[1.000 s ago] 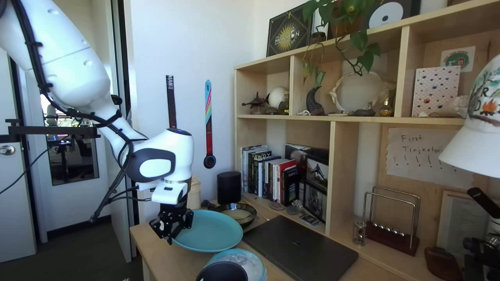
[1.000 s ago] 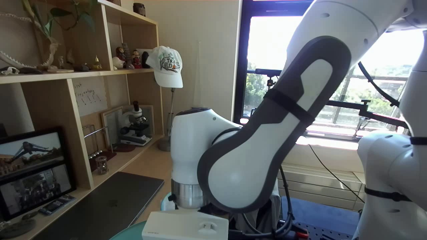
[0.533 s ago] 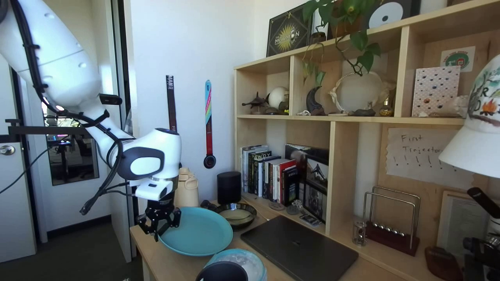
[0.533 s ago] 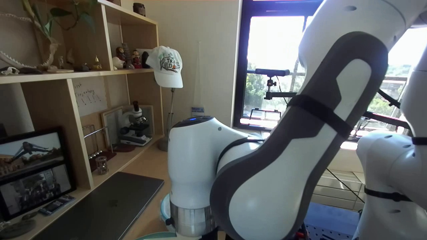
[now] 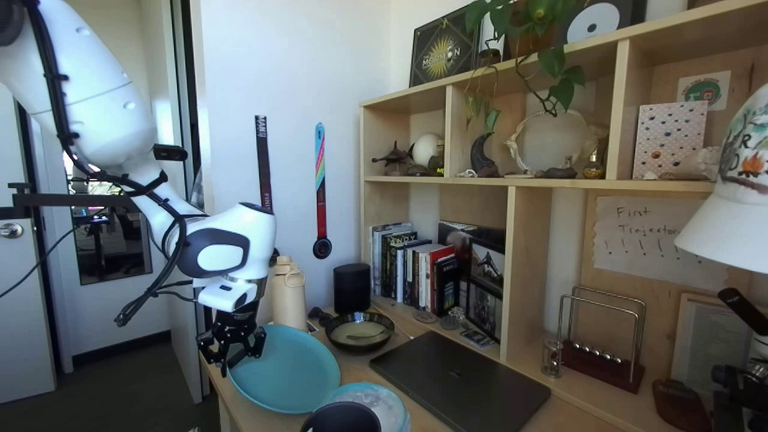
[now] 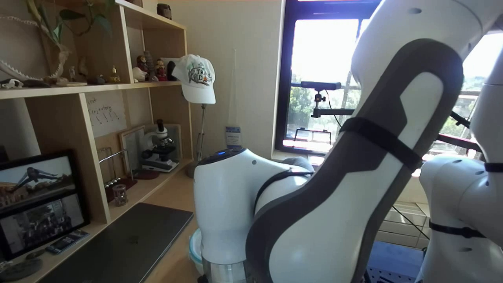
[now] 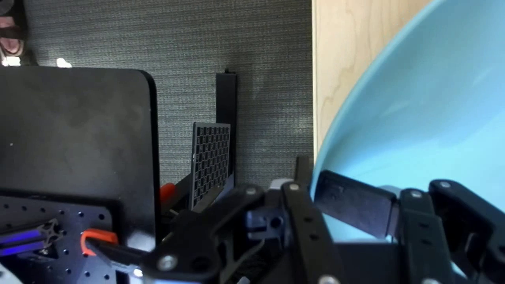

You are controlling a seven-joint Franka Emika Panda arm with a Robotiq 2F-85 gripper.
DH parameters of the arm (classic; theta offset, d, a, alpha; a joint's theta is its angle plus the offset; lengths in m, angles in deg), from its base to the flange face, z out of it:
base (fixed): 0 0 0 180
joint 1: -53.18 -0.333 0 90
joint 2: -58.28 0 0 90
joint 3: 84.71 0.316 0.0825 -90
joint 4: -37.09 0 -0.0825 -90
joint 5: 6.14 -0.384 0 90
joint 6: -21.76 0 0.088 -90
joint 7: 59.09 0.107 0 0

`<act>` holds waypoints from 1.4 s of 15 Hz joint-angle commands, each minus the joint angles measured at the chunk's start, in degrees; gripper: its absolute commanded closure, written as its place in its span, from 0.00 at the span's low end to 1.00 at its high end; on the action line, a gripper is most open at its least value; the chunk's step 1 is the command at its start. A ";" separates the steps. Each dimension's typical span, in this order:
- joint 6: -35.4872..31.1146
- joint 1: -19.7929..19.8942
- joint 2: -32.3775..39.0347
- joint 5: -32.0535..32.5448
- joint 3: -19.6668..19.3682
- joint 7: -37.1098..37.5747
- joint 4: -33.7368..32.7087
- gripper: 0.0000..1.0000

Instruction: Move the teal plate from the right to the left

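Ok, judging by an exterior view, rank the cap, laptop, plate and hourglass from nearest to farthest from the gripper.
1. Plate: its rim at the gripper.
2. Laptop: right of the plate.
3. Hourglass: farther right, beyond the laptop.
4. Cap: far right, at the picture edge.

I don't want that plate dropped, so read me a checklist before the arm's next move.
1. Plate gripped: ok; the gripper looks shut on its edge in the wrist view.
2. Plate level: not ok; it looks tilted in an exterior view.
3. Plate off the table: cannot tell; no view settles it.
4. Gripped side well inside the table's edge: not ok; in the wrist view it reaches the edge line.
5. Plate apart from the bowl: ok; a gap shows.
6. Plate apart from the tub: cannot tell; they overlap in an exterior view.
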 commanded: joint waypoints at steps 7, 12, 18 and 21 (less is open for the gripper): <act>10.96 0.82 10.23 7.23 -3.48 2.37 -12.60 0.98; 12.90 0.75 13.51 7.33 -5.10 2.30 -15.18 0.98; 16.97 0.95 13.58 6.96 -6.16 1.98 -15.19 0.59; 17.27 1.09 13.52 6.69 -6.23 1.24 -15.37 0.37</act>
